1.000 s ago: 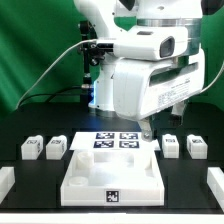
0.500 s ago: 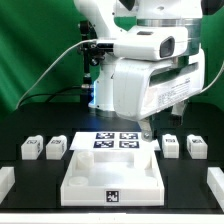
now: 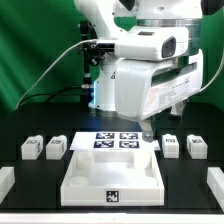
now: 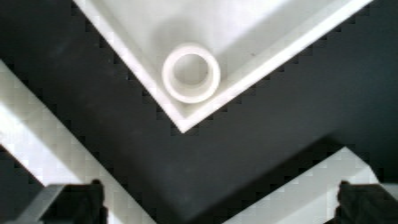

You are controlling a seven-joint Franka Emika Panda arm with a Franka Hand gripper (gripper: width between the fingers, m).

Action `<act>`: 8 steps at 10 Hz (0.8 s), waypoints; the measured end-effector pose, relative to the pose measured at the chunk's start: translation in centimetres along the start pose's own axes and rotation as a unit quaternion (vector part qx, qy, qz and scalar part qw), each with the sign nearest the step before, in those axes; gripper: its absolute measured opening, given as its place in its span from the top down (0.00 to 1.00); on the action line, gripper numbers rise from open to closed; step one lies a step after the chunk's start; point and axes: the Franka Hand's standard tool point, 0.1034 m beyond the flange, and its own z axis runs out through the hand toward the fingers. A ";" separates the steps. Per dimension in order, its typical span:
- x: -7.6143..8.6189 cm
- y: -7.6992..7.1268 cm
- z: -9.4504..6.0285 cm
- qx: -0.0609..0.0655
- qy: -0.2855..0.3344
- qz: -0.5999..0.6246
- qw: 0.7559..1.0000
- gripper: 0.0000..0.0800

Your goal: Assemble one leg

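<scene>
Starting with the biggest thing, we are seeing the white arm (image 3: 150,80) filling the upper middle of the exterior view and reaching down over the black table (image 3: 30,185). A large flat white rimmed tray part (image 3: 85,188) is lying at the table's front centre, showing a square tag on its front wall. Just behind it the marker board (image 3: 113,140) is lying flat; we cannot tell whether the two are touching. Four legs are resting on the table in a row, all apart from the tray part. The outer left leg (image 3: 30,150) and the inner left leg (image 3: 55,148) are sitting side by side on the exterior view's left. The inner right leg (image 3: 171,146) and the outer right leg (image 3: 197,146) are sitting on its right. The gripper (image 4: 217,206) is hanging low by the marker board's edge on the exterior view's right, near the inner right leg but apart from it. In the wrist view we are seeing its dark fingertips (image 4: 71,203) standing wide apart, with bare table and white edges of nearby parts between them. Beyond them a corner of the tray part is pointing toward the gripper, and a small round ring (image 4: 191,75) is sitting inside that corner.
</scene>
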 end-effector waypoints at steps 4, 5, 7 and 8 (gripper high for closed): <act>-6.8 -2.4 2.1 -0.008 -0.008 -0.283 0.959 0.19; -7.7 -1.9 2.4 -0.005 -0.008 -0.328 0.944 0.19; -7.8 -1.8 2.4 -0.005 -0.012 -0.365 0.931 0.19; -7.8 -1.8 2.4 -0.005 -0.012 -0.359 0.933 0.19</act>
